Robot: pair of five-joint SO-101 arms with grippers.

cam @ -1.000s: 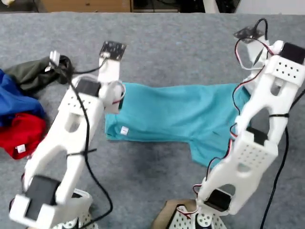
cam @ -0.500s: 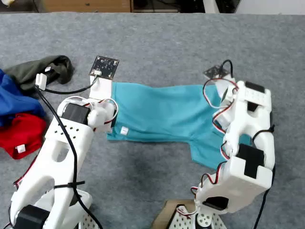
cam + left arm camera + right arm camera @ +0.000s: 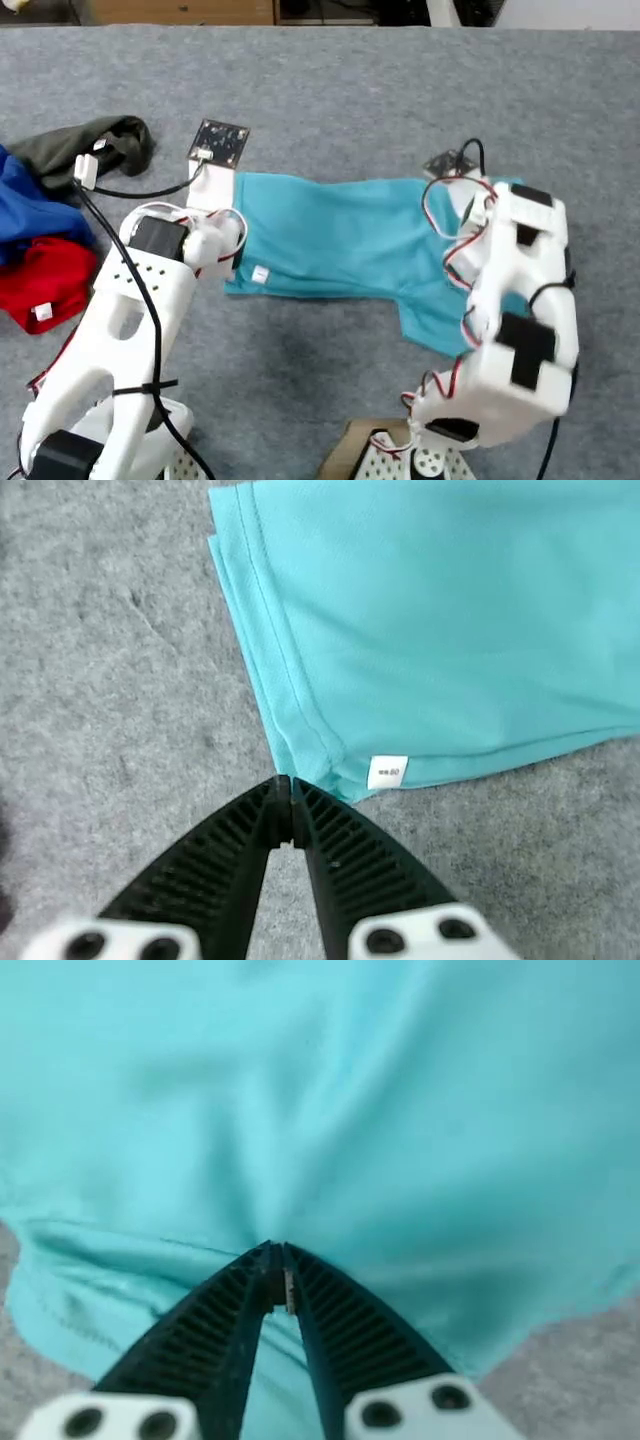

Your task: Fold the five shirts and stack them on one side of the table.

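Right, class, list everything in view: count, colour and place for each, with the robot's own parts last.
teal shirt: one, teal, spread flat mid-table
blue shirt: one, blue, crumpled at the far left
red shirt: one, red, bunched against the blue shirt, nearer the robot
dark shirt: one, olive, bunched beyond the blue shirt
table: one, grey
left pincer: one, black, shut, tips at the teal shirt's hem corner
right pincer: one, black, shut on puckered teal shirt
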